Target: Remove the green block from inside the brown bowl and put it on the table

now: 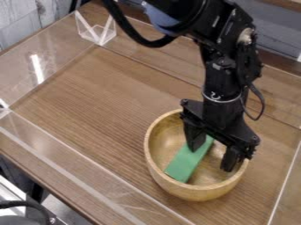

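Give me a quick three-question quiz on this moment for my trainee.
1. True or false: the green block lies on the table.
2. What holds the block now? A) the brown bowl B) the clear wall C) the jaws
3. How do the jaws of the gripper stand?

Key: 1 false. 2 A. 3 open, the left one over the block's upper end and the right one off to its right, down in the bowl.
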Robot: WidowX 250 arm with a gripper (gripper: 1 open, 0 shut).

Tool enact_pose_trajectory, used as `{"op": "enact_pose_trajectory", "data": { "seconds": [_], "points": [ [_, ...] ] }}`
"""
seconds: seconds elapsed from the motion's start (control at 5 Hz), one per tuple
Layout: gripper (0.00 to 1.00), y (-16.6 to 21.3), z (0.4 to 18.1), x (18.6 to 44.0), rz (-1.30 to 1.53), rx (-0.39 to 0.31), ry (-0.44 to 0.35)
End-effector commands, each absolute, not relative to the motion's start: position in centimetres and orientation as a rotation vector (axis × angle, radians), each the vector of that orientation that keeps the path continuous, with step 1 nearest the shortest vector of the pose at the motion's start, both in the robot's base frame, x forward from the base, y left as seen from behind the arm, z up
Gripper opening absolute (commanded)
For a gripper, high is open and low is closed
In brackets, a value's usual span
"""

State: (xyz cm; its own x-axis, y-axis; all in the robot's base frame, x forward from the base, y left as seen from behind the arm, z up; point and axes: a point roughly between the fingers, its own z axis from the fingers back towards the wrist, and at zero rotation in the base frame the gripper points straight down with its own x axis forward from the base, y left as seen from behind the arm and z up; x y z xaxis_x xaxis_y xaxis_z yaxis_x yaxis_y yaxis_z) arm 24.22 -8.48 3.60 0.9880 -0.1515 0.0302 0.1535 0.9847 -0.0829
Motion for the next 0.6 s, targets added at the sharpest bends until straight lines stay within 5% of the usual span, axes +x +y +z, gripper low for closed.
{"op": "enact_pose_trajectory", "data": {
  "seconds": [0.0,0.4],
  "points": [
    [1.0,-7.6,1.3,24.0,-0.16,-0.082,0.011],
    [1.0,-7.3,0.1,24.0,-0.154,-0.09,0.018]
  ]
}}
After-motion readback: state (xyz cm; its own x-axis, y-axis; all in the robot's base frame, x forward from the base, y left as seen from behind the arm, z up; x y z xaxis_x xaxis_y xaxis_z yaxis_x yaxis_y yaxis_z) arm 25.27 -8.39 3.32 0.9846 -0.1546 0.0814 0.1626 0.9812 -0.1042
